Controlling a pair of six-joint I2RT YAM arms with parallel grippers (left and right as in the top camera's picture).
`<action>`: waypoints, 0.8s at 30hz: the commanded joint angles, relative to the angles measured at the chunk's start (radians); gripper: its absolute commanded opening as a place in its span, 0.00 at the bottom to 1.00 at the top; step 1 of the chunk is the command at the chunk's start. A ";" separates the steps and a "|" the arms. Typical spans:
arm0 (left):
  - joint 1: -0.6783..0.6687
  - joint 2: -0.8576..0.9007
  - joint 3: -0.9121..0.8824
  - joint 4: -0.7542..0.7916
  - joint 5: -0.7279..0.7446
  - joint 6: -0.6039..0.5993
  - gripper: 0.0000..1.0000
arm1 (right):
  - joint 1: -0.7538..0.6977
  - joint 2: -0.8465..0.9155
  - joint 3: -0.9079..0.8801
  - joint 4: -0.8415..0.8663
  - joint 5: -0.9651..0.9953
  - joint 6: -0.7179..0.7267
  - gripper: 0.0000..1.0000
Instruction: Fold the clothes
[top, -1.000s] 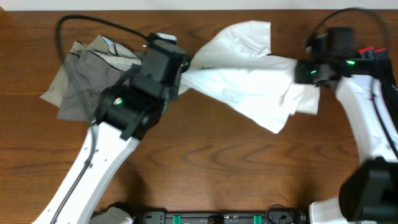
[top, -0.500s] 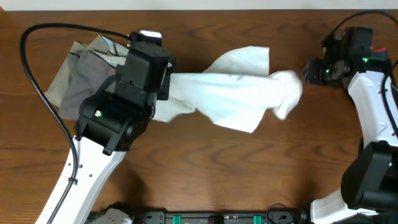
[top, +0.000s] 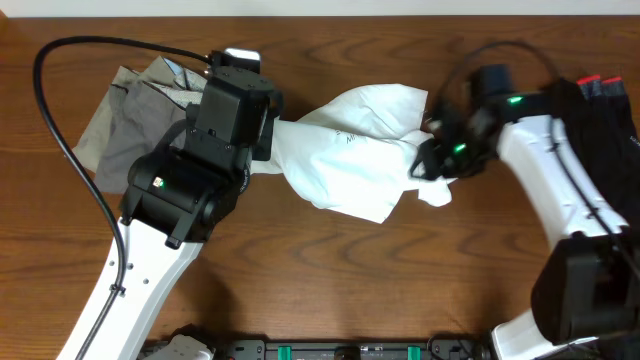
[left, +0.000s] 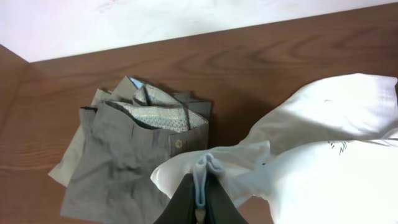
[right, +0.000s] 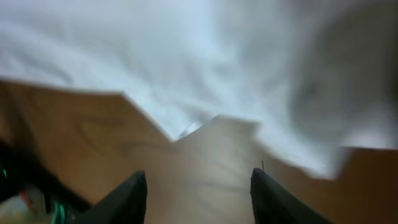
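Overhead, the far left of the wooden table (top: 330, 270) holds the grey-khaki trousers (top: 125, 125), lying crumpled in a loose heap with a black cable (top: 60, 90) arching above them. The left arm (top: 190, 180) rises from the near edge and leans over the right side of that heap, its housing hiding its own fingers from above.

The left wrist view shows what the housing hides. The left gripper (left: 199, 202) has its jaws pressed together on a narrow bunched fold of the white T-shirt (left: 329, 149), and the trousers (left: 124, 155) lie just behind and to the left, button and patterned lining turned up.

From that pinch the white T-shirt (top: 350, 160) stretches rightward across the middle of the table as a wrinkled, partly gathered band. It is widest near the centre and bunched at its right end.

At that right end sits the right gripper (top: 428, 165), close against the cloth. In the blurred right wrist view its two fingers (right: 127, 199) stand well apart, with bare wood and the shirt's edge between them and nothing clasped.

Farther right, the black garment (top: 612, 130) lies at the table's edge, partly behind the right arm (top: 545, 170).
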 joint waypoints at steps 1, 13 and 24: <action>0.006 0.002 0.020 0.003 -0.024 0.014 0.06 | 0.101 -0.023 -0.085 0.026 0.100 0.100 0.56; 0.006 0.002 0.020 0.003 -0.024 0.013 0.06 | 0.239 -0.023 -0.352 0.397 0.111 0.479 0.60; 0.006 0.002 0.020 0.003 -0.024 0.013 0.06 | 0.252 -0.023 -0.447 0.564 0.112 0.664 0.28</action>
